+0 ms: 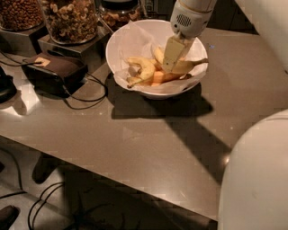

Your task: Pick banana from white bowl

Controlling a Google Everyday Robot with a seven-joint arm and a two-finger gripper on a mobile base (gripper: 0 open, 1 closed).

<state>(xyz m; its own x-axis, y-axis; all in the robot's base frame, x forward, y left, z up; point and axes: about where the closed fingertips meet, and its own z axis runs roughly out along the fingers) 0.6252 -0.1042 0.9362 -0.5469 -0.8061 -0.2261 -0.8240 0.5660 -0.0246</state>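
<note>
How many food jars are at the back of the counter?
3: left jar, middle jar, right jar beside the white bowl, into which the gripper reaches. Others may sit off-frame.

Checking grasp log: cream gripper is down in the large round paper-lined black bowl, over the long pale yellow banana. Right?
No. The large round paper-lined bowl is white, not black. The rest holds: the camera view shows the cream gripper down in it, over the long pale yellow banana.

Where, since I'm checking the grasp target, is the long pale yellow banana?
In the camera view, the long pale yellow banana lies in the right half of the large white paper-lined bowl, directly under the gripper, its stem pointing right.
</note>
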